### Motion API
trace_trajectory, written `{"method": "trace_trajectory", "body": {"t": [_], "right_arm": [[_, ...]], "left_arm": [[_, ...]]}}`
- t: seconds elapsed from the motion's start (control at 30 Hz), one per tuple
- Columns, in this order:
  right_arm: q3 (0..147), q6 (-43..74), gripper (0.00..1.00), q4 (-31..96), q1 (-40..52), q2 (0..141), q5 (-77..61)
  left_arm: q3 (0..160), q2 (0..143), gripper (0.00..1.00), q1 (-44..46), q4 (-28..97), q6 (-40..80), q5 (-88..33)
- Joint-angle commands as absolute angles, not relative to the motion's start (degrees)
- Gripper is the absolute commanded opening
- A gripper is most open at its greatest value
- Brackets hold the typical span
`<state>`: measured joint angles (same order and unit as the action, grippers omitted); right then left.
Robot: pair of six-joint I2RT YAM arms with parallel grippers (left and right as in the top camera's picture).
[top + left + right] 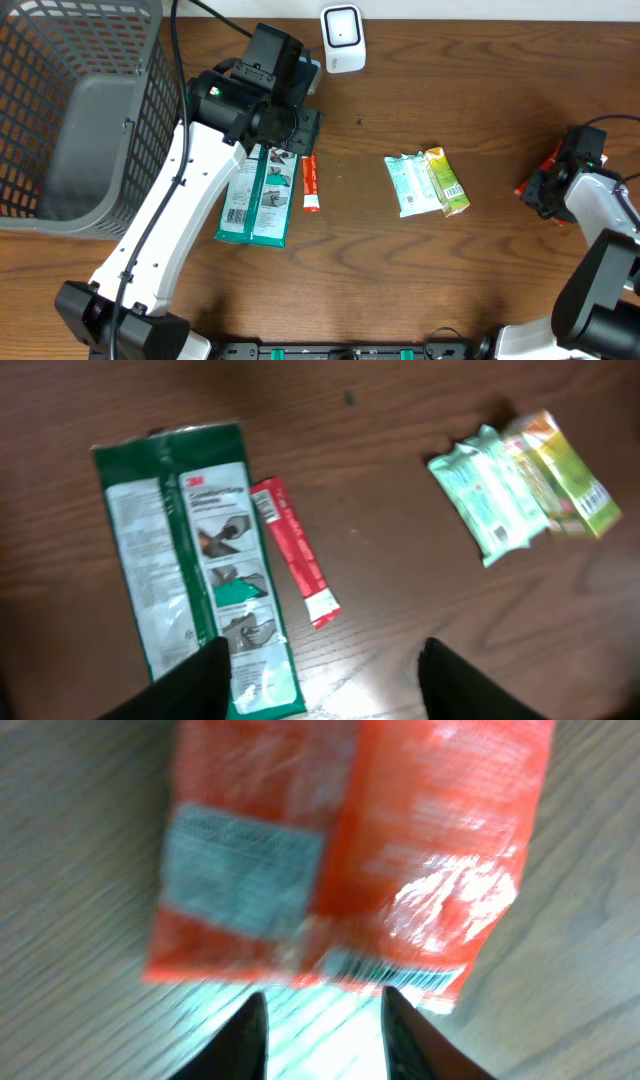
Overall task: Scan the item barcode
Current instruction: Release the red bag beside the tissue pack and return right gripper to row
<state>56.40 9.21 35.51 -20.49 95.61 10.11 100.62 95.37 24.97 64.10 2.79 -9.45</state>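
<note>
Mock shop checkout staged on a tabletop: wood-grain table [400,290], grey mesh shopping basket [60,120] at one side, white barcode scanner [343,38] at the far edge, sealed retail packets [255,195] lying loose, barcodes printed on them.

Your tabletop [480,90] is dark brown with wavy grain; the basket [30,60] at its left edge is grey mesh; the scanner [342,38] is white with a dark face; the packet [190,560] is green and white with black print; the sachet [295,560] is red, white-tipped; the mint pack [408,183] sits by a yellow pack [446,180] with a black-striped barcode; your pouch [350,840] at the right edge is orange-red, with a grey label and a black-and-white barcode strip.
</note>
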Motion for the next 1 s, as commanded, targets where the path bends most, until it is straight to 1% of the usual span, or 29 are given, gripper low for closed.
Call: {"method": "trace_trajectory", "body": {"t": [0.0,0.1,0.17,0.27,0.47,0.57,0.73,0.87,0.97], "right_arm": [[62.5,8.7,0.43,39.7,-18.5,89.6,-1.8],[63.4,5.3,0.47,41.6,-15.9,85.9,-14.0],[63.4,3.0,0.47,42.8,-13.0,84.4,-18.0],[63.4,2.0,0.47,44.1,-7.4,84.0,-18.3],[63.4,0.1,0.47,44.1,6.0,84.2,-18.0],[63.4,0.2,0.45,42.8,12.5,84.7,-15.5],[63.4,1.2,0.45,41.1,20.5,87.5,-6.3],[63.4,3.0,0.45,39.6,23.2,91.0,-0.9],[63.4,4.7,0.47,39.0,23.2,93.2,2.0]], "left_arm": [[100.5,95.6,0.65,24.9,64.1,5.6,-2.9],[100.5,95.6,0.7,24.9,64.2,10.6,3.9],[100.5,95.6,0.75,24.8,64.3,13.9,7.8],[100.5,95.6,0.78,24.3,64.2,16.0,9.8],[100.4,95.6,0.79,21.9,64.6,16.0,9.7],[100.4,95.6,0.79,21.2,65.6,16.0,9.7],[100.4,95.6,0.79,21.2,67.5,16.0,9.7],[100.4,95.6,0.79,21.2,67.7,16.0,10.2],[100.4,95.6,0.8,20.7,67.7,19.0,14.1]]}}
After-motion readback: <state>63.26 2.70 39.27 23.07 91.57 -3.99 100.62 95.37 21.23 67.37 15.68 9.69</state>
